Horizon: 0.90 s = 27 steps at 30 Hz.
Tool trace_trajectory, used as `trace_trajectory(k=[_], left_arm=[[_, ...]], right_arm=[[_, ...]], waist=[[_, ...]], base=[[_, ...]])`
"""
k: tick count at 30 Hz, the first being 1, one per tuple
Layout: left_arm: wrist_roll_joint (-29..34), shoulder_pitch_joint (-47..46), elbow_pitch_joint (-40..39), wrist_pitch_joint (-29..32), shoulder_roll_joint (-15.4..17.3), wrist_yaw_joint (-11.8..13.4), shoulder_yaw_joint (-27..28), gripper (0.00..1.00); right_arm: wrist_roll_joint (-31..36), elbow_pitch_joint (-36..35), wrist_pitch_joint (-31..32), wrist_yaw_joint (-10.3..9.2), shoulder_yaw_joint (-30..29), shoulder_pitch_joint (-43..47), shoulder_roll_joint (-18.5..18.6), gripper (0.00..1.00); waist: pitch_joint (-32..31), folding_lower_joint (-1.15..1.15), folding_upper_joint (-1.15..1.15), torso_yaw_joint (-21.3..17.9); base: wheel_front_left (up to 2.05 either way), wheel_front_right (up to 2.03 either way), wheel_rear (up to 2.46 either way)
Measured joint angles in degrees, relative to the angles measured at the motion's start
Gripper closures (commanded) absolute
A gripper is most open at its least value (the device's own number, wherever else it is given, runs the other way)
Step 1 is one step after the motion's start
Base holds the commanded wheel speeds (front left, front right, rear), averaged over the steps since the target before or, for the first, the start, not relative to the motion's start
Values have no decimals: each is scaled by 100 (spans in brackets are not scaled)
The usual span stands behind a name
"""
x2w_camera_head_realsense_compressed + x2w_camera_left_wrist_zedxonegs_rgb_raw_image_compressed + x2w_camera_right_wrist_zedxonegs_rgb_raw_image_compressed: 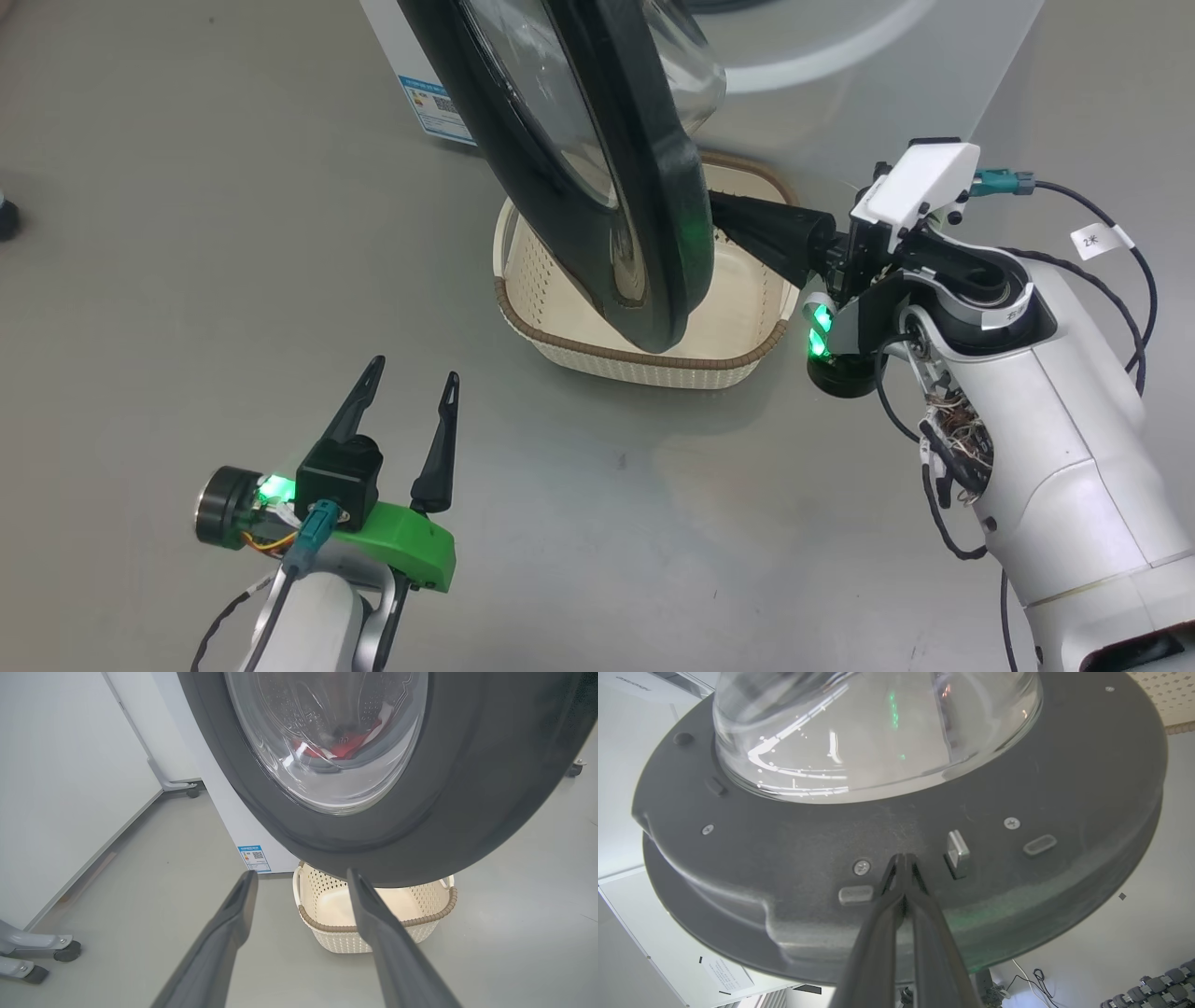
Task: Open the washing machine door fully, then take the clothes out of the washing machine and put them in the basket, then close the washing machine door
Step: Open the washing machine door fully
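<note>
Head view: washing machine door (653,187) part-open, overhanging and obstructing the basket (714,360). Right gripper (903,858) pressed together against door's inner face; left gripper (414,369) spread above floor (187,233). Red clothes (345,746) inside drum.

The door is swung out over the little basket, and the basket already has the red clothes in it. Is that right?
Not quite. The door does hang over the basket, but the basket's visible inside is bare; the left wrist view shows the red clothes through the door's window, in the drum.
</note>
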State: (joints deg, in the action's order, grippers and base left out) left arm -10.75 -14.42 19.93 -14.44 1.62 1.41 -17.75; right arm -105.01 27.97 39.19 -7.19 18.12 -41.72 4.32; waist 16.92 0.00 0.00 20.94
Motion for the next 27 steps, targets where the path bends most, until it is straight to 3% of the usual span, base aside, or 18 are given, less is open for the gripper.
trace_trajectory(k=[17,27], left_arm=[[-1,60,-19,0,0,0,-42,0],[-9,63,-35,0,0,10,-60,0]], right_arm=[[-657,-544,-436,-3,1361,231,9,100],[-965,-773,-699,-4,1817,233,14,100]], waist=[[-25,0,0,125],[-4,0,0,209]], base=[[0,0,0],[0,0,0]])
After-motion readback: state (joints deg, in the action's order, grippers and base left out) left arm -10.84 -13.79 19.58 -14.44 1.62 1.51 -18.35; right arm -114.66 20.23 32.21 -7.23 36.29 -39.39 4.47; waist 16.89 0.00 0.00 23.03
